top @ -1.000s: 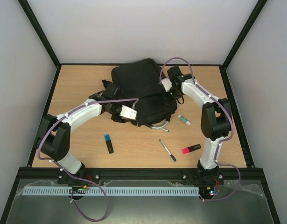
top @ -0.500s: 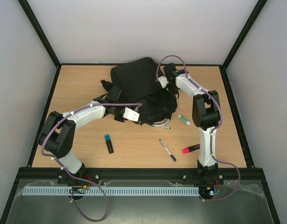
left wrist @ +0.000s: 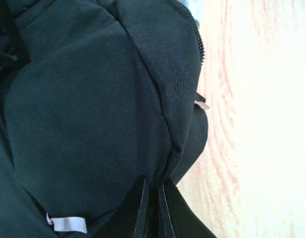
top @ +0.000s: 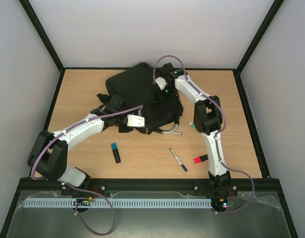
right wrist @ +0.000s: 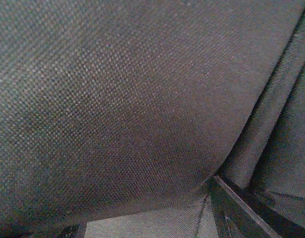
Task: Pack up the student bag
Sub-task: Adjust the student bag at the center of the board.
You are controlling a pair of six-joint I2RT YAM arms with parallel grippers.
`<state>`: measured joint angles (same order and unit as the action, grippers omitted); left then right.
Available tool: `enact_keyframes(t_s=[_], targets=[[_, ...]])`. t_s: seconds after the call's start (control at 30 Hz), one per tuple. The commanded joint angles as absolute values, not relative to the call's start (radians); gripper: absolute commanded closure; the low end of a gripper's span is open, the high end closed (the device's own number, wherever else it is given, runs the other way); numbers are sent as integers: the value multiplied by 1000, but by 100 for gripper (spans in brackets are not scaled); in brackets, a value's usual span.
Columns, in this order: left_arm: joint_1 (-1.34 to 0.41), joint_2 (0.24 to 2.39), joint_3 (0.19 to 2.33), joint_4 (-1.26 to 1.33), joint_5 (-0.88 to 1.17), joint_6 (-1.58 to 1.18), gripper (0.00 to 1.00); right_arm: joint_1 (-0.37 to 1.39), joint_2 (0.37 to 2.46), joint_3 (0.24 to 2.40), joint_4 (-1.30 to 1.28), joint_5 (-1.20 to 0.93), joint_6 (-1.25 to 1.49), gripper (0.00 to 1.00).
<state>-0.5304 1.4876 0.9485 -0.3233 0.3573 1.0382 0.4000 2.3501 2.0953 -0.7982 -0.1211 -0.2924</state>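
Tabletop [top: 78, 94] of pale, smooth wood grain runs wide under everything, hemmed by black frame rails. Bare boards show to the outer side of each arm's fingers. Slumped across the far middle sits the student bag [top: 135, 89], a big, soft, lumpy mass of coarse black weave. It has rounded folds and a toothed zip [left wrist: 194, 34] running along one curved seam.

The left gripper [left wrist: 152, 187] bites the bag's near-left side, its two dark fingers [left wrist: 140, 208] pinched almost together on a ridge of cloth. In the wrist view a small grey label [left wrist: 68, 224] lies off to their left. The right gripper [top: 162, 92] is pressed into the bag's upper right, with weave filling its camera, and I can't tell whether those fingers are closed.

A grey loop handle [top: 170, 132] curls out on the base side of them. Well back from both pairs of fingers, toward the arm bases, lie three things, each apart on open wood:
- a black marker with a blue cap [top: 115, 152]
- a slim pen [top: 178, 159]
- a pink highlighter [top: 201, 159]
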Motion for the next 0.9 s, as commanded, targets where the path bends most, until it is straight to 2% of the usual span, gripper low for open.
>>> enact_keyframes(t_s=[0.0,0.23,0.37,0.5,0.67,0.87], targets=[[-539,1425,918,-435,476,943,98,485,2408,2186,-785,-182,-301,33],[-540,1421,902,-479,481,888,98,566,2457,2307,-796,-246,-279,32],[-530,1477,930,-459,480,846,98,555,2379,2313,-793,-245,-262,30],[-507,1543,987,-420,502,777,98,473,2236,2291,-795,-312,-224,30],[-491,1607,1060,-390,536,726,98,361,2055,2161,-786,-411,-216,30],[-476,1707,1174,-380,558,669,98,298,1766,1765,-641,-476,-295,31]])
